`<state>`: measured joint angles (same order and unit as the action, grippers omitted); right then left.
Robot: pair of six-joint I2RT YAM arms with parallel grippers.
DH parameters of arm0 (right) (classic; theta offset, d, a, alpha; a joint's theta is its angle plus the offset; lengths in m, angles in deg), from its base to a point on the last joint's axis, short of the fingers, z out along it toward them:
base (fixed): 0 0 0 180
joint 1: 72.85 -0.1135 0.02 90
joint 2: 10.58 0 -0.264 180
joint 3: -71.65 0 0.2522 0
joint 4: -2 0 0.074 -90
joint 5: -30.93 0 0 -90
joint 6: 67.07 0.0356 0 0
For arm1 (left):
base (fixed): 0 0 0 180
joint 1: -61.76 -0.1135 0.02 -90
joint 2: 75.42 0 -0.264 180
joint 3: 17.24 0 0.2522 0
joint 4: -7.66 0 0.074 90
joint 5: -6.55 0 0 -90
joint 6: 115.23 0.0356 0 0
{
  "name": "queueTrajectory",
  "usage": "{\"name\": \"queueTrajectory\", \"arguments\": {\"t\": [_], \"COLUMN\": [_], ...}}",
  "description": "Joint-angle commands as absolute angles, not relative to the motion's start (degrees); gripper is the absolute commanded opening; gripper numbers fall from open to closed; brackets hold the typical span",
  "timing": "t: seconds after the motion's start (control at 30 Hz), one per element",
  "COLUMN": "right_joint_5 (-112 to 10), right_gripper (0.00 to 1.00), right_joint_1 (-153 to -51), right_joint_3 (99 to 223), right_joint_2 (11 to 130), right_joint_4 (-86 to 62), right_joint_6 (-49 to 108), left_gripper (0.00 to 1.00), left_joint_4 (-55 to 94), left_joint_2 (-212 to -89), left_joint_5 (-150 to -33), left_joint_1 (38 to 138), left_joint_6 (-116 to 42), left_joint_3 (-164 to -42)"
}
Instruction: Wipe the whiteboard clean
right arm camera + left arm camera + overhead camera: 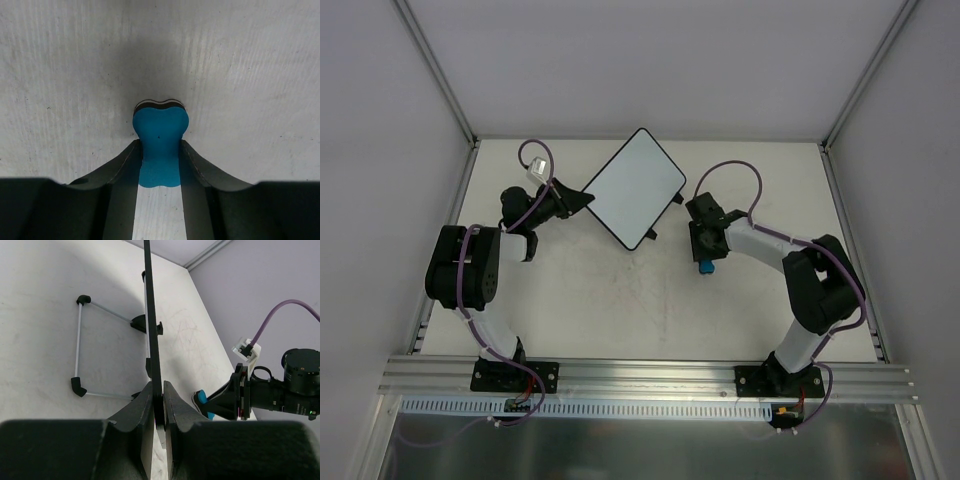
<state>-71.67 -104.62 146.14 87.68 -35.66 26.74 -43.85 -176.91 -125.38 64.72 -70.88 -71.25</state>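
The whiteboard [635, 188] is white with a thin black rim, turned diagonally at the back middle of the table. Its face shows no marks in the top view. My left gripper [582, 200] is shut on its left corner. In the left wrist view the board [151, 315] is edge-on, clamped in the left gripper [158, 395]. My right gripper [705, 255] is shut on a small blue eraser [706, 267], to the right of the board's near corner and apart from it. In the right wrist view the eraser [160, 135] sits squeezed in the right gripper [160, 150] over the bare table.
A thin wire frame with black corners [79, 340] lies left of the board's edge in the left wrist view. The right arm's wrist [280, 390] and the eraser [201, 399] show on the other side. Grey walls enclose the table [620, 310] on the left, back and right.
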Motion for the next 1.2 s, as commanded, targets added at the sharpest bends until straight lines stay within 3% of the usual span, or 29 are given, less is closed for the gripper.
{"name": "queueTrajectory", "arguments": {"t": [0.0, 0.3, 0.47, 0.83, 0.93, 0.97, 1.17], "right_joint_5": [-71.9, -73.1, -73.7, -73.5, -73.2, -73.0, -70.8], "right_gripper": [0.4, 0.62, 0.9, 0.91, 0.91, 0.97, 0.99], "right_joint_1": [-105.1, -105.4, -105.7, -105.7, -105.7, -105.7, -105.7], "right_joint_3": [145.7, 145.3, 143.9, 143.9, 143.3, 142.8, 140.3], "right_joint_2": [87.8, 86.8, 85.0, 84.4, 82.7, 82.0, 75.3], "right_joint_4": [-33.2, -32.9, -31.9, -31.8, -31.0, -30.4, -27.1], "right_joint_6": [28.4, 29.1, 28.5, 28.5, 27.9, 27.6, 25.1], "left_gripper": [0.11, 0.18, 0.33, 0.64, 0.93, 0.99, 0.99], "left_joint_4": [-46.0, -46.6, -47.6, -49.5, -49.9, -50.0, -49.1], "left_joint_2": [-177.7, -177.7, -177.5, -177.5, -177.3, -177.1, -174.7], "left_joint_5": [-129.2, -129.4, -129.3, -129.5, -128.8, -128.4, -126.0], "left_joint_1": [64.6, 64.4, 64.3, 63.7, 63.4, 63.4, 62.7], "left_joint_6": [-70.5, -70.8, -71.1, -72.4, -72.2, -72.1, -70.8], "left_joint_3": [-72.2, -72.2, -72.0, -71.4, -70.6, -70.3, -67.7]}}
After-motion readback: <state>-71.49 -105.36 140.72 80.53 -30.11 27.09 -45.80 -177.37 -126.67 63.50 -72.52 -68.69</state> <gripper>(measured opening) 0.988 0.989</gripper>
